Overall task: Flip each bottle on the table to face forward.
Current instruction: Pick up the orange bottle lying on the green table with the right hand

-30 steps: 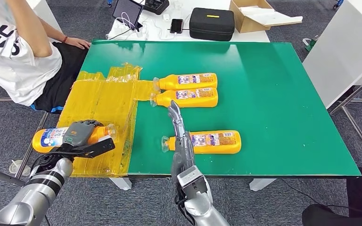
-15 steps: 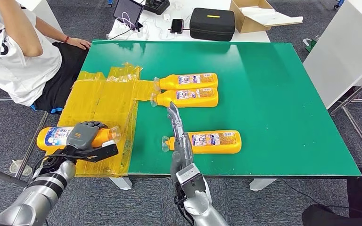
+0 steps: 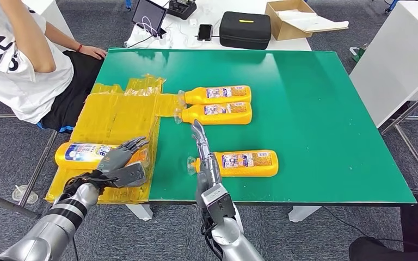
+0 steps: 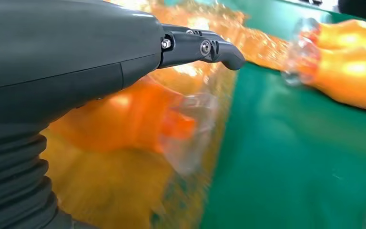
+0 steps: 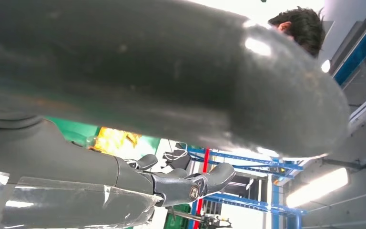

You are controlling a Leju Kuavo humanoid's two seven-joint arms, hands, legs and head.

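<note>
left hand (image 3: 118, 163) fingers spread, released, over the orange plastic bottle (image 3: 81, 154) on yellow taped sheet (image 3: 117, 117) by table's left edge; right hand (image 3: 204, 155) flat, fingers straight, grasping nothing

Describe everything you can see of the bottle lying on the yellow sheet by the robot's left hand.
The bottle is orange plastic with a clear cap and a blue-and-white label facing up. It lies on its side on the crinkled yellow sheet at the table's near left corner, cap pointing toward the green surface. The left hand rests over its neck end, fingers spread.

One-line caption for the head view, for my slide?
Left hand open over a bottle on yellow sheeting; right hand beside another.
</note>
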